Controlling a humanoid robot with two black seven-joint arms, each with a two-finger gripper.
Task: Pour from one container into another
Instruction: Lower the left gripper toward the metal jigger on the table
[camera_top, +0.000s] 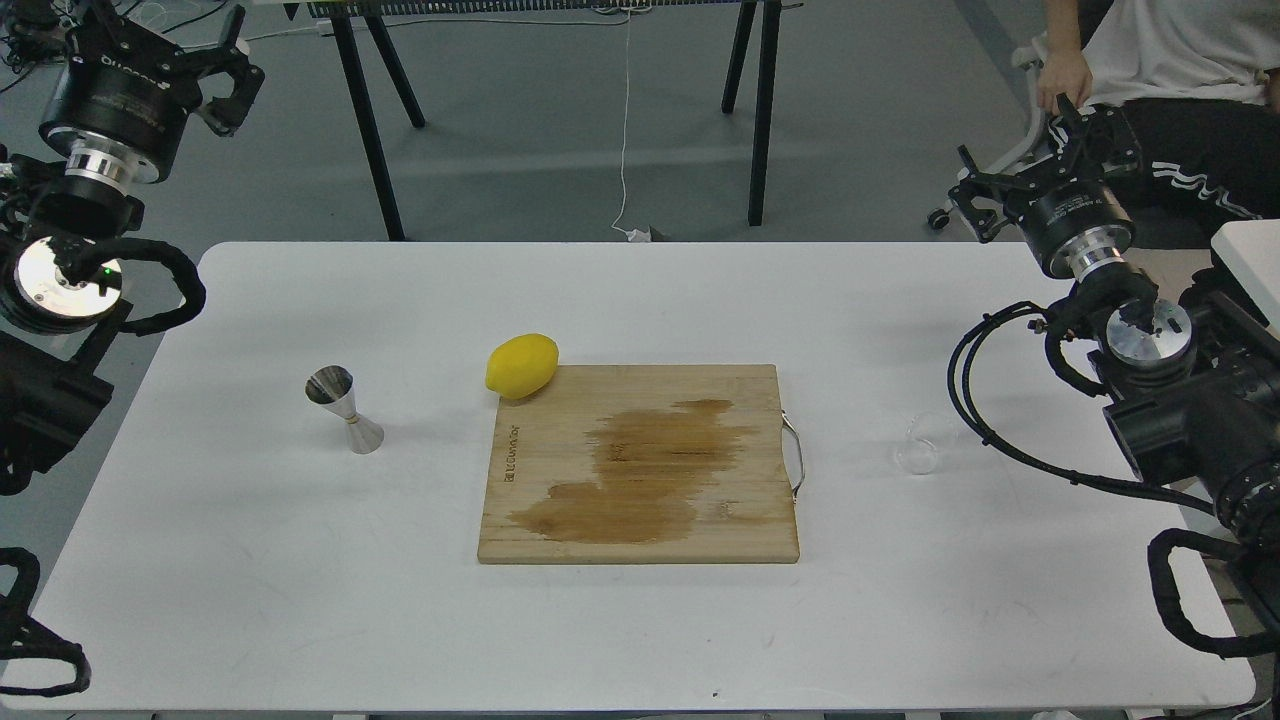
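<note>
The clear glass cup (922, 445) stands upright on the white table (250, 600), right of the cutting board. At the table's left stands the steel jigger (345, 410), also upright. My left gripper (235, 72) hangs high beyond the table's far left corner, well away from the jigger. Its fingers look spread with nothing between them. Past the table's far right edge, above and behind the cup, my right gripper (1012, 152) is held up, fingers apart and empty.
A wooden cutting board (640, 465) with a dark wet stain lies in the middle of the table. A yellow lemon (521, 365) rests at its far left corner. A seated person (1150, 50) is at the far right, and black table legs (365, 120) stand behind.
</note>
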